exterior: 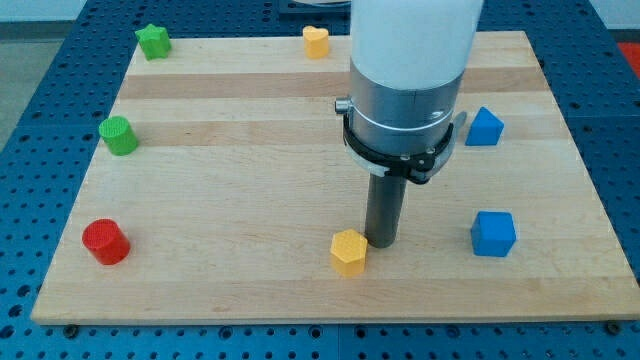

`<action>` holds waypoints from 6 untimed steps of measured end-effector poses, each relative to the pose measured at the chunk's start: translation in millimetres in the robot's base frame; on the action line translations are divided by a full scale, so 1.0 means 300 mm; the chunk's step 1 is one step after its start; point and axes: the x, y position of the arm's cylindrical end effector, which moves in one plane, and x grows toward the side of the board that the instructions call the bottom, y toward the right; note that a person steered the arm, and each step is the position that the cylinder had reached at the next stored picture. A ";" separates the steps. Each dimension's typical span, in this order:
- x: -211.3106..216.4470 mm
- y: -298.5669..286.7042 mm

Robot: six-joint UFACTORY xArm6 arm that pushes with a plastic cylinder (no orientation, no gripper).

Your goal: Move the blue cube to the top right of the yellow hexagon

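The blue cube (pixel 493 233) sits on the wooden board (pixel 240 200) at the view's lower right. The yellow hexagon (pixel 348 251) lies at the lower middle. My tip (pixel 381 243) rests on the board just to the right of the yellow hexagon, almost touching it, and well to the left of the blue cube. The arm's white and grey body rises above the rod and hides part of the board's upper middle.
A second blue block (pixel 484 127), wedge-like, sits at the right. A yellow heart-like block (pixel 316 42) is at the top middle. A green star (pixel 153 41) is at the top left, a green cylinder (pixel 119 135) at the left, a red cylinder (pixel 105 241) at the lower left.
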 end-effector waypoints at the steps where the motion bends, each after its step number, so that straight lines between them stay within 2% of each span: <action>1: 0.000 0.000; 3: -0.184 0.022; 5: -0.161 0.518; 6: -0.031 0.592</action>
